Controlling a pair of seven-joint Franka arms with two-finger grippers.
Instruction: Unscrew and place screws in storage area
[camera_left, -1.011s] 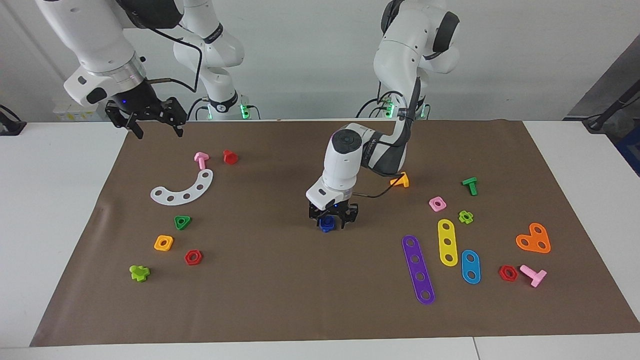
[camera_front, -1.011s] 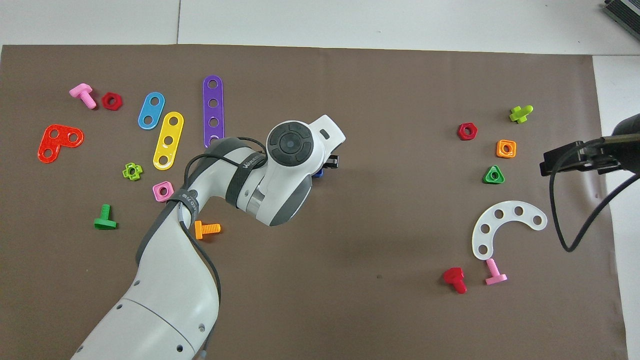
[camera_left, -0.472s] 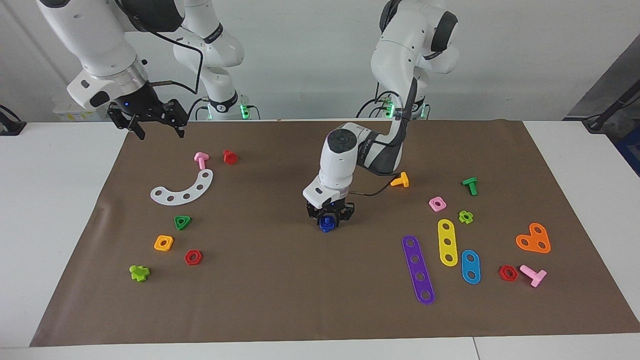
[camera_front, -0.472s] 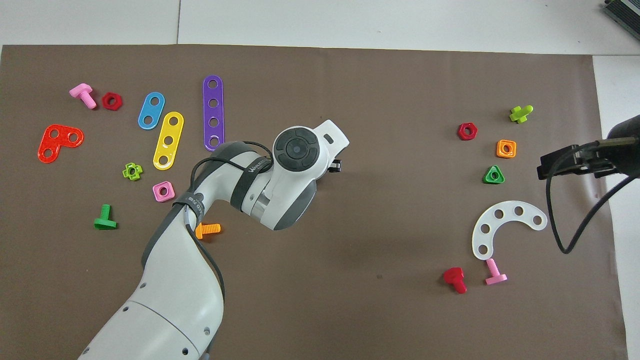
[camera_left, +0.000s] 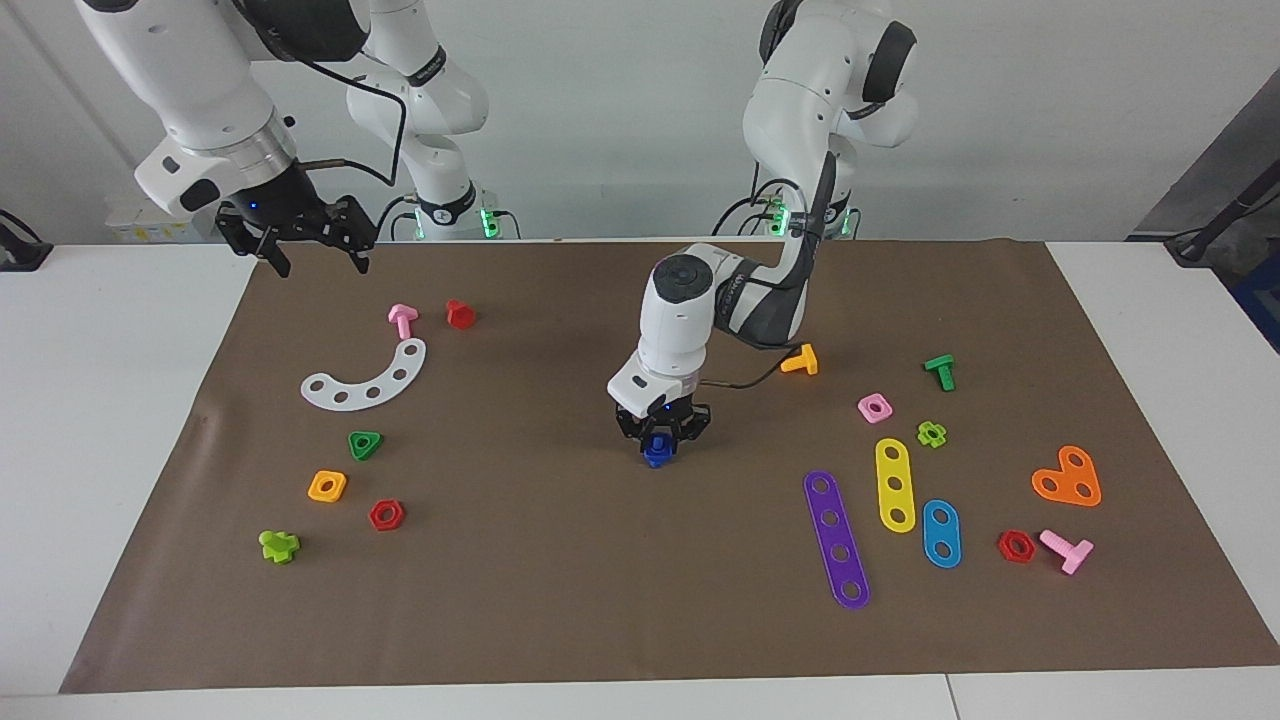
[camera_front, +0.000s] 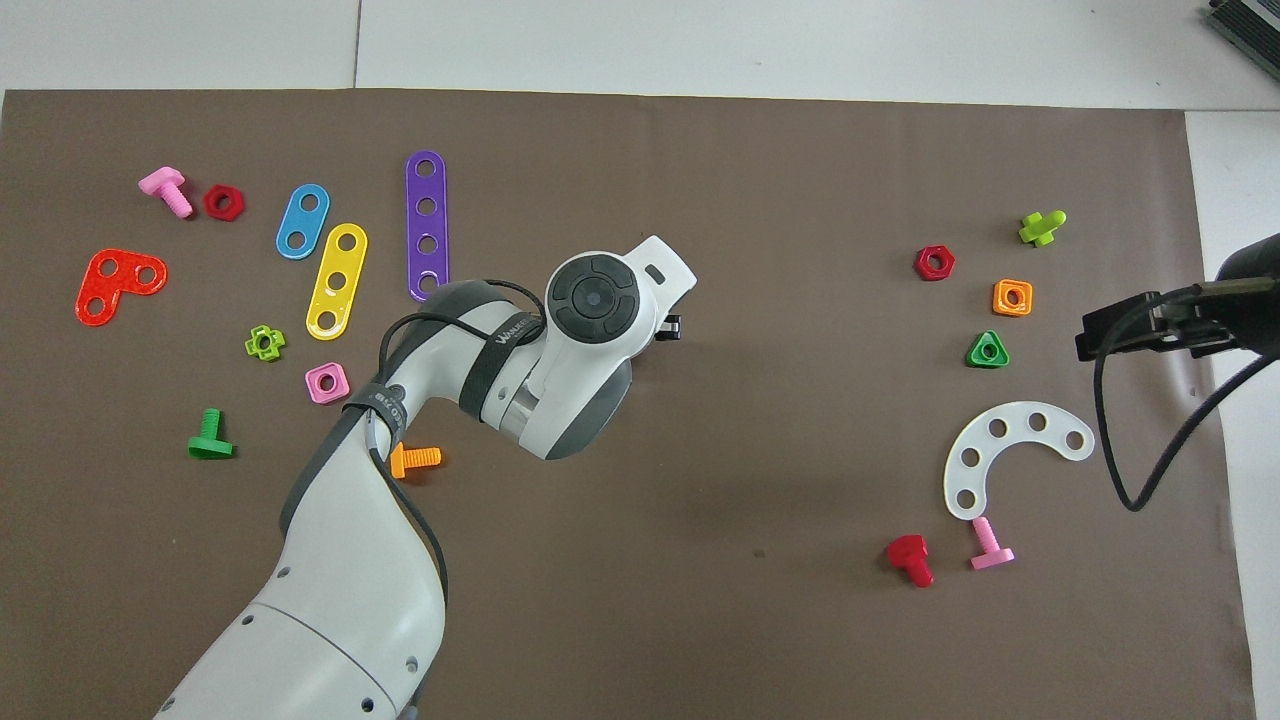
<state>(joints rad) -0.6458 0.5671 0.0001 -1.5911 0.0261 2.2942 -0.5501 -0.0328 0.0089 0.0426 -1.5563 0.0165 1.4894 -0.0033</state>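
Left end effector (camera_left: 661, 443) is down at the middle of the brown mat (camera_left: 560, 600), fingers clamped on the dark-blue screw (camera_left: 656, 454) — the screw's lower part shows under the fingertips, at or just above the mat, can't tell if it touches. In the overhead view the left arm's wrist hides the screw.

Right end effector (camera_left: 306, 246) hangs in the air over the mat's edge at the right arm's end, fingers spread, holding nothing — this arm waits.

Storage area sits toward the right arm's end, well apart from the screw: white curved strip (camera_left: 368, 380) with 5 holes, green triangle nut (camera_left: 365, 444), orange square nut (camera_left: 327, 486), red hex nut (camera_left: 386, 515). A pink bolt (camera_left: 402, 319) lies just beside the strip's end nearer the robots, a red bolt (camera_left: 460, 313) next to it.

Toward the left arm's end: purple strip (camera_left: 837, 540), yellow strip (camera_left: 895, 485), blue strip (camera_left: 941, 533), orange heart piece (camera_left: 1068, 478).
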